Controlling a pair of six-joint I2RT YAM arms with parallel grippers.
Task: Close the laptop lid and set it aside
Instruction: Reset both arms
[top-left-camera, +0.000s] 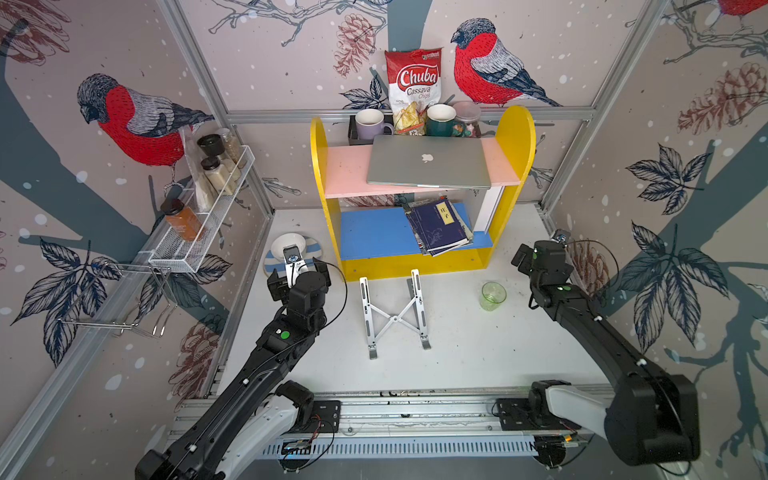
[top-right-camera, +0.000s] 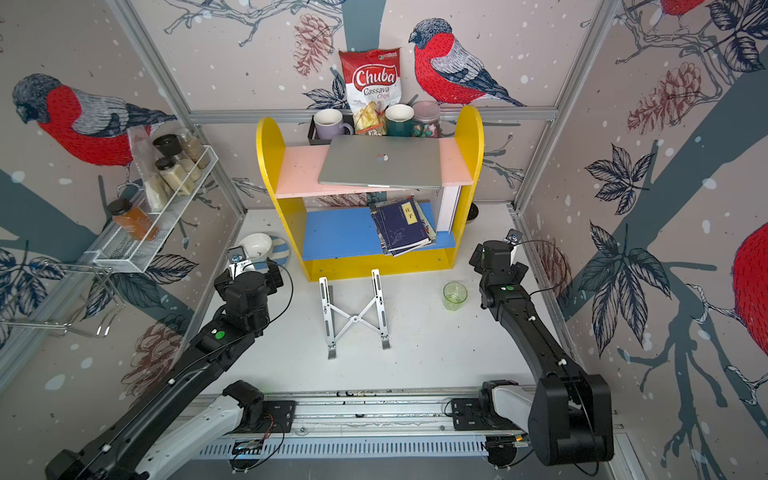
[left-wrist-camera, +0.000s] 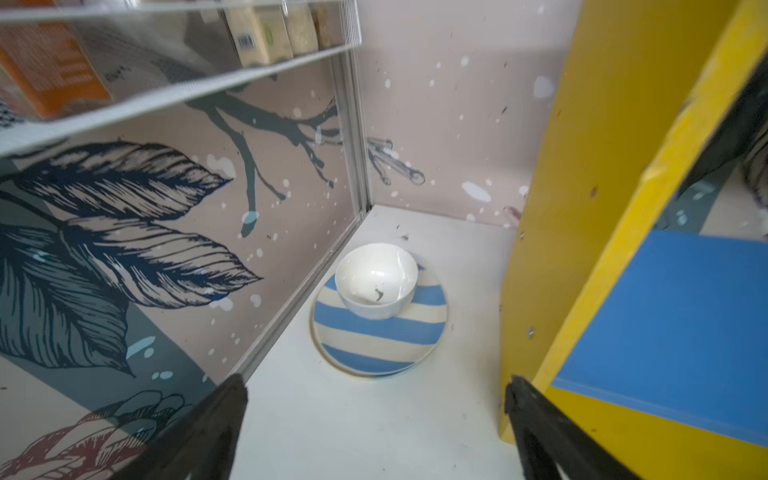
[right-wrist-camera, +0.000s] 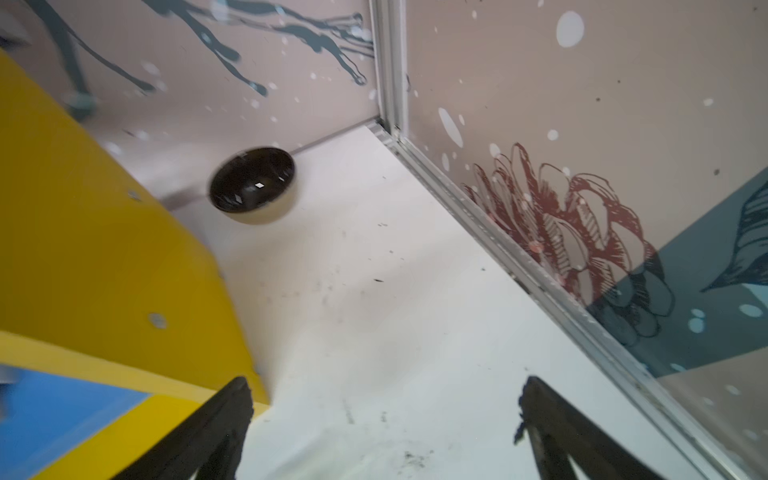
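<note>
Yellow shelf unit (top-left-camera: 515, 137) at the back. The laptop (top-left-camera: 440, 174) sits on its pink top shelf (top-left-camera: 345, 170), lid (top-right-camera: 399, 170) shut flat, apple logo (top-left-camera: 425, 158) facing up. Behind it is a bag reading "Chuba Cassava Chips" (top-left-camera: 413, 87). The dark blue book (top-left-camera: 440, 228) below has a yellow label, 庄子. Left gripper (left-wrist-camera: 374, 380) and right gripper (right-wrist-camera: 386, 380) are both spread wide, holding nothing.

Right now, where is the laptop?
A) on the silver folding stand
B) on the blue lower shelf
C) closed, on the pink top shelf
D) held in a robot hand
C: in both top views the laptop lies shut, apple logo up, on the pink shelf.
</note>
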